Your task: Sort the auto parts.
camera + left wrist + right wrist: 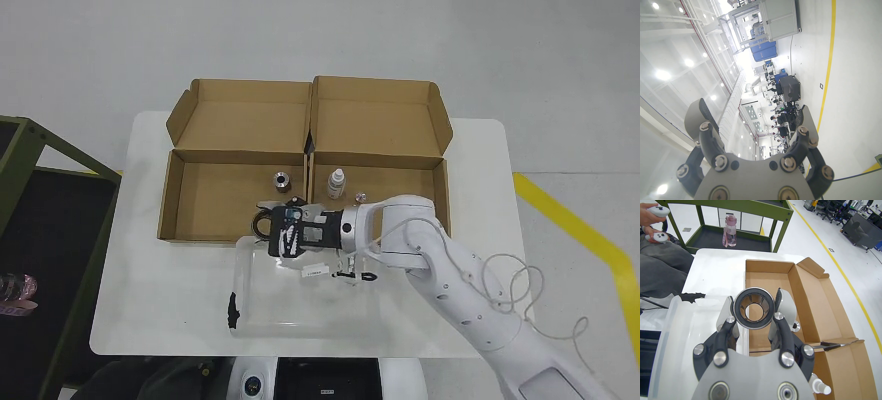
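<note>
My right gripper (754,297) is shut on a short metal bearing sleeve with a black rim (737,313), its bore facing the camera. In the top view this gripper (268,223) hangs over the near wall of the left cardboard box (205,200), where that box meets the clear plastic bin (270,300). A small round metal part (281,181) lies inside the left box, also seen beside the gripper as a metal part (796,327). The right cardboard box (400,190) holds a small white bottle (337,183). My left gripper (753,113) is open, holds nothing, and points up into the room.
Both boxes have their lids folded back toward the far side of the white table (470,150). The bin carries a strip of black tape (232,310) on its left rim. A green cart (40,160) stands left of the table with a pink water bottle (730,232) on it.
</note>
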`<action>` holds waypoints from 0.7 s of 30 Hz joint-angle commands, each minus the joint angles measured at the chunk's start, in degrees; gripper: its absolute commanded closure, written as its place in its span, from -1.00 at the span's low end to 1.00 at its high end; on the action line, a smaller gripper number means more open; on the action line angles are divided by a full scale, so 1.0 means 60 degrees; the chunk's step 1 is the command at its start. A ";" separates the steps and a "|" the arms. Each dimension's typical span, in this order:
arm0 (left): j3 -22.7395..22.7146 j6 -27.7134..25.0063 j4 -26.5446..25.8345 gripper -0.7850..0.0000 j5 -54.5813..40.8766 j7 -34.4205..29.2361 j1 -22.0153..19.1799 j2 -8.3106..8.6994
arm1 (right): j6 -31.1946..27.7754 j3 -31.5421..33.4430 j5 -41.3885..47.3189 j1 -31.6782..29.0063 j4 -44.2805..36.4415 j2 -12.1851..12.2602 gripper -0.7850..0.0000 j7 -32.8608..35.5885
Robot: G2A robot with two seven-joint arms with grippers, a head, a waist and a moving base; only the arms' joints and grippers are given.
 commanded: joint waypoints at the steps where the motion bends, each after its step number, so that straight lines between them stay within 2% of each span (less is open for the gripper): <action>1: 0.0000 0.0000 0.0000 -1.00 0.0000 0.0000 0.0000 0.0000 | 0.0071 -0.0052 0.0024 0.0131 0.0168 -0.0032 1.00 -0.0018; 21: 0.0000 0.0000 0.0000 -1.00 0.0000 0.0000 0.0000 0.0000 | 0.0661 -0.0967 -0.0175 0.1477 0.2287 -0.0508 1.00 0.0045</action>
